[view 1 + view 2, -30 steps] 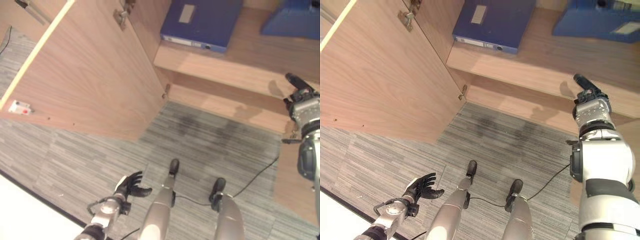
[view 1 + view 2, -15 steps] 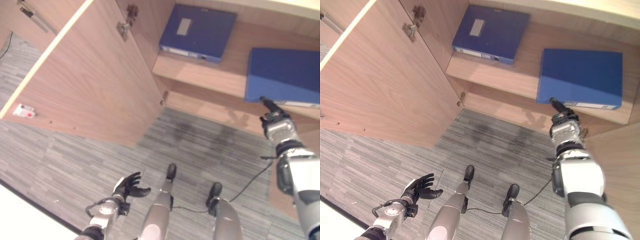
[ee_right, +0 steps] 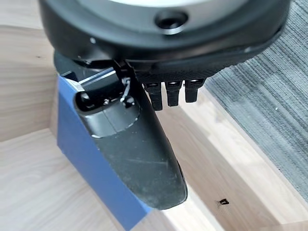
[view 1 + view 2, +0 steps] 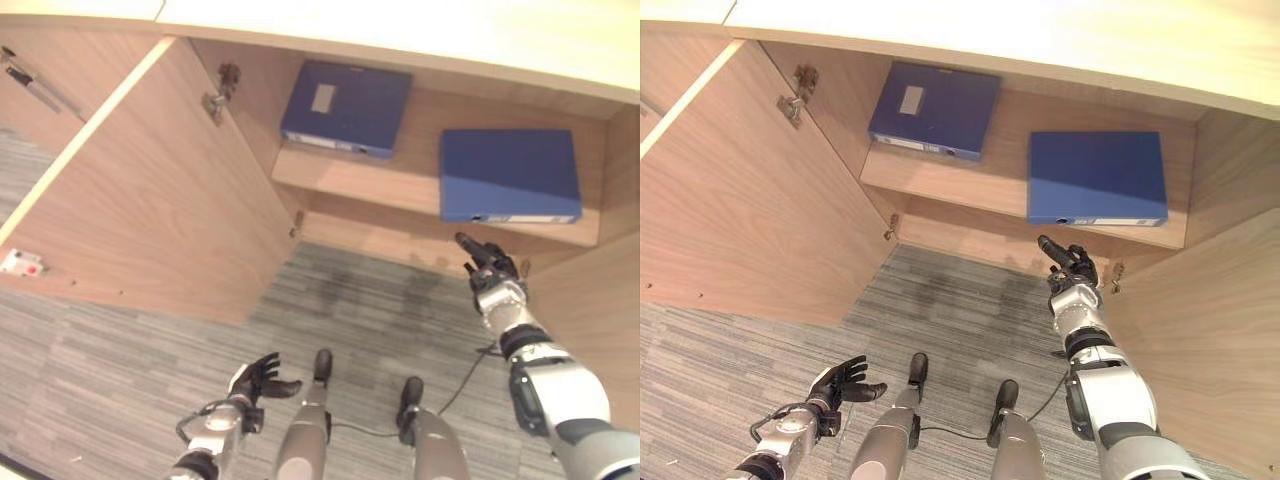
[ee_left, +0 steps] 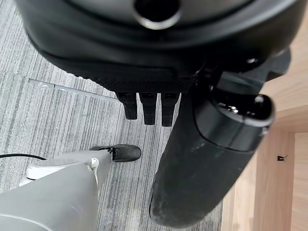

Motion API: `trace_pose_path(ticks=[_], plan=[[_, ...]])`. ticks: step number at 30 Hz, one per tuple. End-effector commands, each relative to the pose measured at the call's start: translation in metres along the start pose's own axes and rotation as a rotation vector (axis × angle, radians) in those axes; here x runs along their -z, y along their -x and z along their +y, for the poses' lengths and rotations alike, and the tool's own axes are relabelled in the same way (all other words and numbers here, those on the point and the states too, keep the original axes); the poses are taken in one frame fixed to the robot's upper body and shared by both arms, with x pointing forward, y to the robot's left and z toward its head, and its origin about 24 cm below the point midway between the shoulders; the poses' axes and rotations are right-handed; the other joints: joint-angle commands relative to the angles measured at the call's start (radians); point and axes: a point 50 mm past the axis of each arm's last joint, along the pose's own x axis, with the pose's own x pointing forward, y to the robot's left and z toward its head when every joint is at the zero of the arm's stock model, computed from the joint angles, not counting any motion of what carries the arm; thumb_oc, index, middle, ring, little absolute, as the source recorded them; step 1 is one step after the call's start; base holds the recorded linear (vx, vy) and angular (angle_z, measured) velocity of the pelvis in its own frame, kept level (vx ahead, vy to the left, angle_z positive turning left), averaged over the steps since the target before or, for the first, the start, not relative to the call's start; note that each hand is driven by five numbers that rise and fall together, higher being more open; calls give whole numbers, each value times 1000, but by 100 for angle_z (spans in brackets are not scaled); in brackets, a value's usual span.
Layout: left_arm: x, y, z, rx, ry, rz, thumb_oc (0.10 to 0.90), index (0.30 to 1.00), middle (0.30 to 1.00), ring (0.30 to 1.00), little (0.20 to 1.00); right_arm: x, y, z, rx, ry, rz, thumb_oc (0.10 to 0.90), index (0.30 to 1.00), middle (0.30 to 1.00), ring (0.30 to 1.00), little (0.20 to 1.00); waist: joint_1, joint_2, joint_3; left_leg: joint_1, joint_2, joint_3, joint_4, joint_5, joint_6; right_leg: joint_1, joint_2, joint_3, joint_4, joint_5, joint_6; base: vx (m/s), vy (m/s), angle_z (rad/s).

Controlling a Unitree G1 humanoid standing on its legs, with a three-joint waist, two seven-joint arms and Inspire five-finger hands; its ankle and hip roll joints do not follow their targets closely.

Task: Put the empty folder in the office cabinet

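The empty folder (image 4: 1097, 178) lies flat on the cabinet shelf (image 4: 970, 186), toward the right side of the office cabinet (image 4: 1195, 250), its labelled spine facing outward at the shelf's front edge. A second blue folder (image 4: 933, 110) lies flat on the same shelf, well apart to the left and further back. Being a lever-arch type with rigid board covers and nothing inside, the folder should be light and stiff, holding its shape when pushed; its smooth covers look likely to slide easily on the wood, so a nudge on the spine would probably move it deeper. To lift it, the spine edge seems the soundest place to pinch, since the covers could hinge open if taken by one board alone. The right robot hand (image 4: 1070, 266) sits just below and in front of the shelf edge, empty, its fingers extended toward the folder and apart from it. The left robot hand (image 4: 259, 377) hangs low over the grey carpet (image 4: 130, 340), relaxed and holding nothing. The left cabinet door (image 4: 150, 200) stands wide open.
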Motion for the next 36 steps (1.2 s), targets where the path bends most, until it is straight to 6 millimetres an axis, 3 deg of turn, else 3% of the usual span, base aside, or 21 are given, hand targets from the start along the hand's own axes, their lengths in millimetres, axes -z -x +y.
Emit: trace_pose_path(ticks=[1, 8, 12, 17, 23, 27, 30, 36], plan=[[10, 2, 6, -42, 2, 24, 800, 900, 900, 900, 900, -26, 4, 11, -109, 100, -174, 400, 300, 300, 300, 300, 11, -6, -64, 75, 134, -8, -34, -106, -121, 41, -82, 36, 21, -68, 140, 0, 17, -4], [23, 7, 1, -55, 26, 52, 800, 900, 900, 900, 900, -13, 20, 2, -155, 454, -293, 400, 300, 300, 300, 300, -10, -11, -85, 91, 138, -6, -42, -106, -119, 67, -81, 32, -9, -52, 141, 5, 3, -1], [20, 5, -6, -46, -9, 28, 800, 900, 900, 900, 900, -20, 32, -9, -142, 865, -482, 400, 300, 300, 300, 300, -24, -13, -88, 99, 137, -8, -45, -109, -116, 69, -83, 26, -6, -54, 144, 6, 6, -2], [6, 0, -11, -47, -32, -16, 800, 900, 900, 900, 900, -21, 30, -19, -71, 1111, -531, 400, 300, 300, 300, 300, -34, -19, -73, 90, 136, -7, -42, -109, -111, 54, -83, 30, 0, -51, 145, -19, -2, -1], [11, 4, -10, -44, -44, -21, 800, 900, 900, 900, 900, -45, 23, -19, 14, 1138, -570, 400, 300, 300, 300, 300, -18, -15, -42, 66, 132, -11, -35, -103, -108, 30, -86, 38, 8, -47, 146, -46, -5, -1], [9, 4, -7, -45, -66, -34, 800, 900, 900, 900, 900, -76, 18, -10, 80, 1138, -626, 400, 300, 300, 300, 300, -4, -8, -23, 47, 129, -15, -32, -97, -107, 16, -86, 39, 8, -43, 145, -9, -1, 0], [9, 4, -6, -45, -70, -35, 800, 900, 900, 900, 900, -83, 17, -8, 90, 1131, -640, 400, 300, 300, 300, 300, -3, -6, -19, 44, 128, -17, -31, -96, -107, 13, -86, 40, 8, -43, 146, 0, 0, 0], [9, 5, -2, -39, -87, -40, 800, 900, 900, 900, 900, -129, 20, 6, 153, 1102, -745, 400, 300, 300, 300, 300, 14, 1, -9, 25, 123, -25, -36, -86, -109, 0, -88, 36, 9, -40, 147, 0, 0, 0]])
